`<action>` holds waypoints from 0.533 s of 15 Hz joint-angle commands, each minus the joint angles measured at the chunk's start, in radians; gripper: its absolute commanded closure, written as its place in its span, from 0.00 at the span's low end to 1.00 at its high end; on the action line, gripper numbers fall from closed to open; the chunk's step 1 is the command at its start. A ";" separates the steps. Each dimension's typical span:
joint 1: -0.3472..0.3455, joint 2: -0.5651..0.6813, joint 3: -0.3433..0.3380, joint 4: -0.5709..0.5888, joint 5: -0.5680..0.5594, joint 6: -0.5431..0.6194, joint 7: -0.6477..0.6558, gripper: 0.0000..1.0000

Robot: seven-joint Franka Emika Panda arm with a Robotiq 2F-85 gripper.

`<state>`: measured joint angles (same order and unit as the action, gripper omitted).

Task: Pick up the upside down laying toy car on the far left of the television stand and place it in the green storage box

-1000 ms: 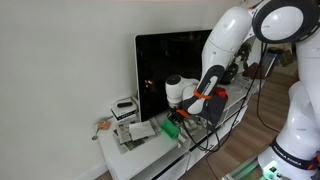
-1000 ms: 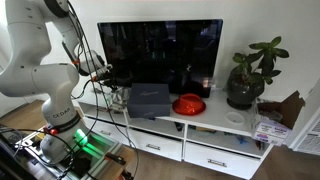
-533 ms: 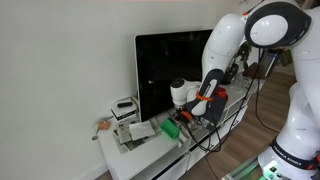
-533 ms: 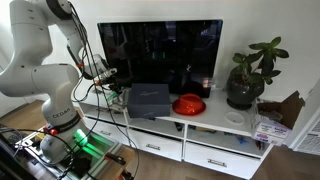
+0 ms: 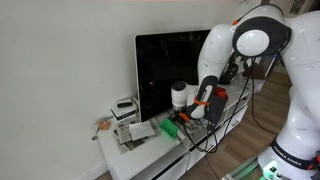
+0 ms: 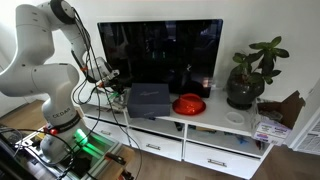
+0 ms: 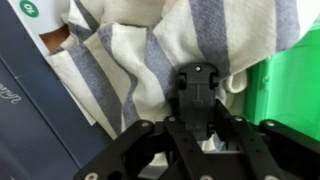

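Note:
In the wrist view my gripper (image 7: 200, 119) is shut on the toy car (image 7: 197, 86), a small dark grey-black car with its wheels facing the camera. It hangs over a striped grey-and-white cloth (image 7: 130, 60), and the bright green storage box (image 7: 296, 80) lies just to the right. In an exterior view the gripper (image 5: 186, 113) hangs low over the left part of the white television stand (image 5: 140, 157), beside the green box (image 5: 172, 128). In an exterior view the gripper (image 6: 117, 92) is at the stand's left end (image 6: 215, 126).
The black television (image 6: 160, 52) stands right behind the gripper. A flat grey-blue case (image 6: 148, 100), a red hat (image 6: 188, 104) and a potted plant (image 6: 247, 76) sit along the stand. A small stacked item (image 5: 124, 108) and a pale sheet of paper (image 5: 136, 133) lie near the green box.
The gripper has shifted a little along the stand and slightly lower, with the toy car still in it. The robot's upper arm has swung further into view.

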<state>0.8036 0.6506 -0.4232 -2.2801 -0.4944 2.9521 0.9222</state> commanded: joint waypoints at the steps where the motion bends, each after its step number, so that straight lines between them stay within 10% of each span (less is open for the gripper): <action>1: 0.031 0.064 -0.024 0.033 0.061 0.118 -0.033 0.89; 8: 0.028 0.160 0.028 0.095 0.301 0.158 -0.228 0.89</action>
<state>0.8238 0.7524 -0.4111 -2.2269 -0.2940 3.1033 0.7681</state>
